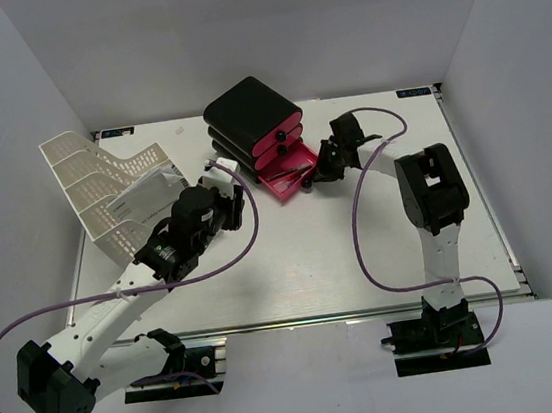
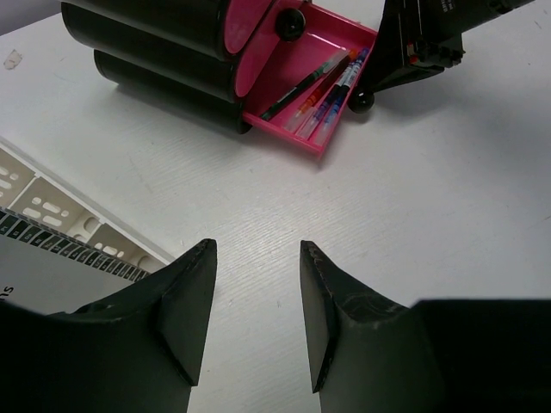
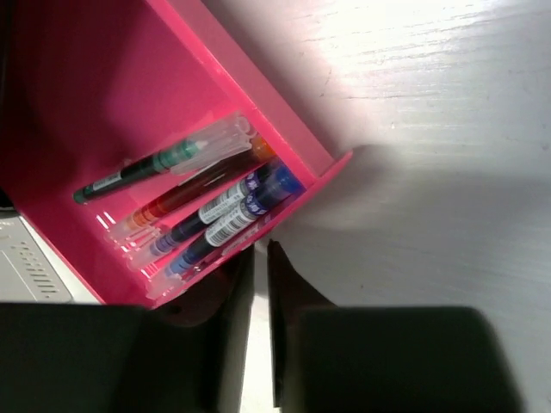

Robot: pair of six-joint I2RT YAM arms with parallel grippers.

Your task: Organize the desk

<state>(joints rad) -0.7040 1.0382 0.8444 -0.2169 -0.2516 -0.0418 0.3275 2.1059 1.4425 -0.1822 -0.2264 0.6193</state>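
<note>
The desk (image 1: 312, 252) is a white tabletop with a metal rail at its front. A black-and-pink drawer unit (image 1: 253, 117) stands at the back middle. Its bottom pink drawer (image 1: 288, 177) is pulled out and holds several pens (image 3: 207, 202). My right gripper (image 1: 315, 177) is at the drawer's front edge (image 3: 301, 185). Its jaws are shut, with only a thin gap, and nothing shows between them (image 3: 260, 249). The drawer's black knob (image 2: 361, 101) sits just beside it. My left gripper (image 1: 239, 196) is open and empty (image 2: 256, 245), high over bare desk left of the drawer.
A white mesh paper tray (image 1: 86, 174) holding papers (image 1: 144, 197) stands at the back left, close to my left arm; its rim shows in the left wrist view (image 2: 52, 211). Grey walls enclose the desk. Purple cables loop from both arms.
</note>
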